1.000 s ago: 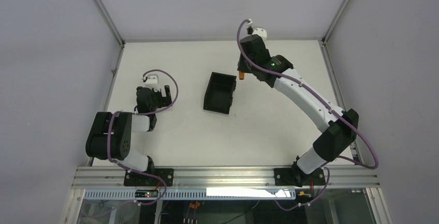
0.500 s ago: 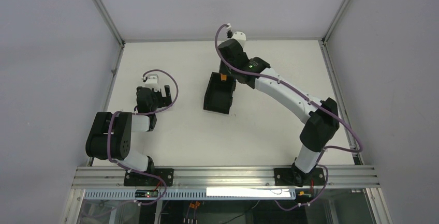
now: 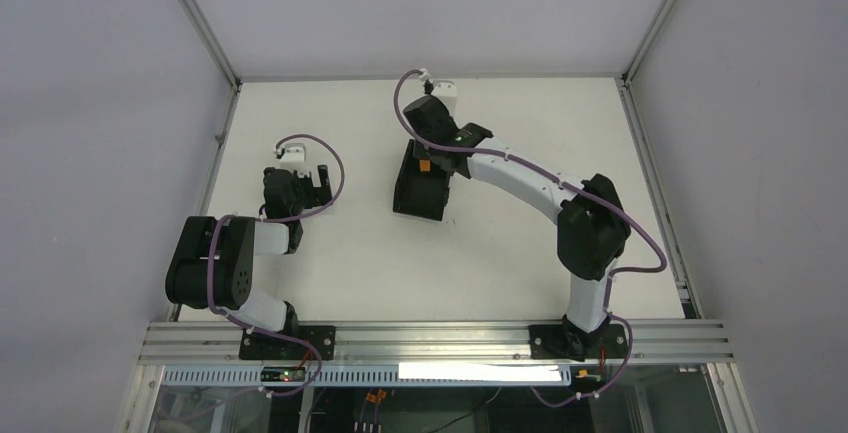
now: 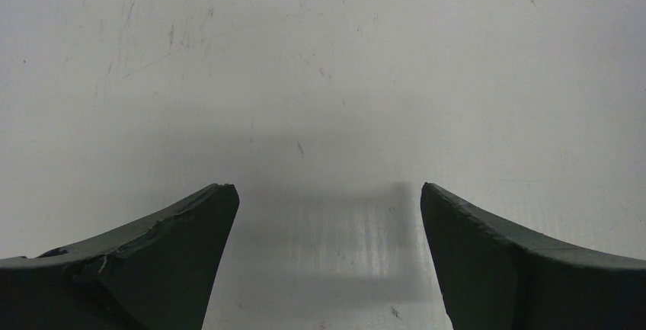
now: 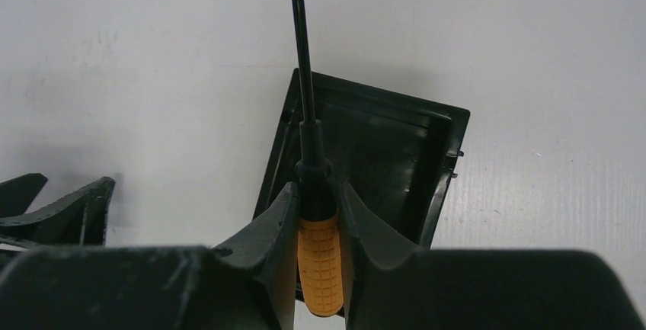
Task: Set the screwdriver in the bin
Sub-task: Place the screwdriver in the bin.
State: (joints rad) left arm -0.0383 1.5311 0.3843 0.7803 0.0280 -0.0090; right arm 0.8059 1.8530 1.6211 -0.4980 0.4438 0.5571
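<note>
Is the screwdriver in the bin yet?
No. The screwdriver is clamped by its handle in the right gripper, held over the bin.

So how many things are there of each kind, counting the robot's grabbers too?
1 screwdriver, with an orange handle
1 bin, black
2 grippers: the right gripper, shut on the screwdriver, and the left gripper, open
Total: 4
</note>
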